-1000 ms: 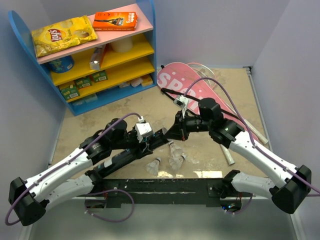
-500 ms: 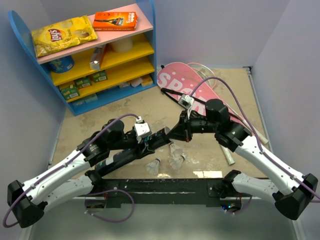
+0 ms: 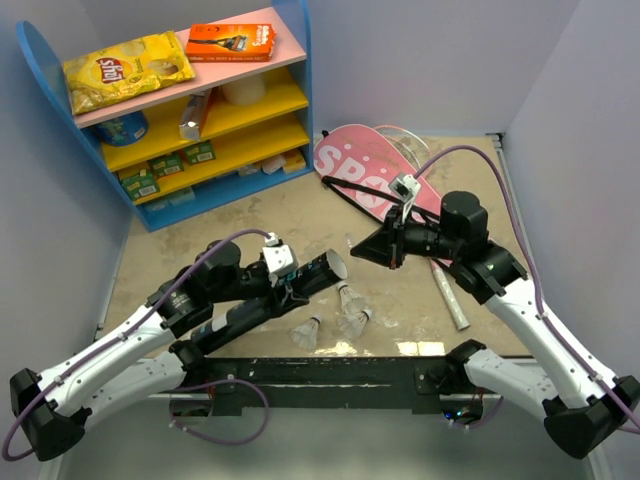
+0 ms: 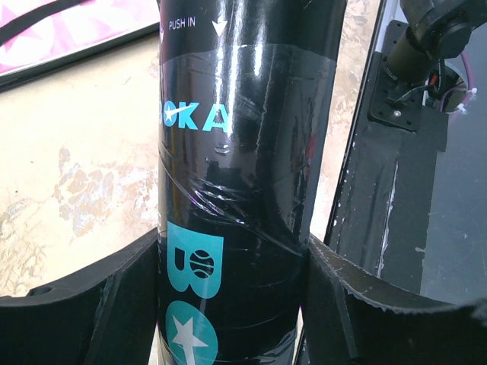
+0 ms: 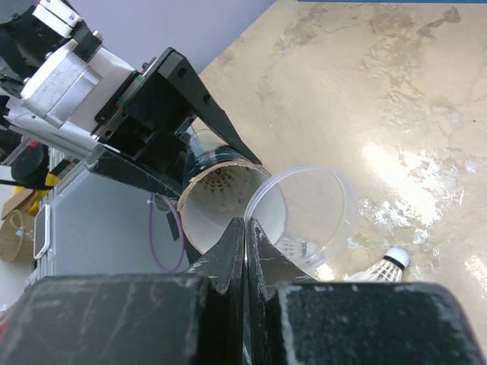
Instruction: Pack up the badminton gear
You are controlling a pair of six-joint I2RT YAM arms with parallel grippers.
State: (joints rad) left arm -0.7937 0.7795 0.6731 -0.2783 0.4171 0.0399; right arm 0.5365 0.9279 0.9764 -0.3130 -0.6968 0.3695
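Note:
My left gripper [image 4: 232, 304] is shut on the long black tube [image 4: 243, 152], which lies slanted low over the table [image 3: 290, 285]. The tube's open end [image 5: 221, 205] faces my right gripper [image 5: 245, 224]. That gripper is shut on the rim of a clear round lid [image 5: 312, 209], held just off the tube's mouth. In the top view the right gripper [image 3: 362, 250] hangs right of the tube's end. Three white shuttlecocks [image 3: 307, 331] [image 3: 352, 322] [image 3: 346, 295] lie under the tube. The pink racket cover [image 3: 365, 165] lies behind, the racket's handle [image 3: 450, 295] beside it.
A blue shelf unit [image 3: 200, 110] stands at the back left with a yellow chip bag [image 3: 125, 68] and an orange box [image 3: 230, 42] on top. A black base bar [image 3: 330, 375] runs along the near edge. Grey walls close in both sides.
My right gripper has drawn back to the right, away from the tube's mouth, with the clear lid in it. The left arm with the tube has risen slightly.

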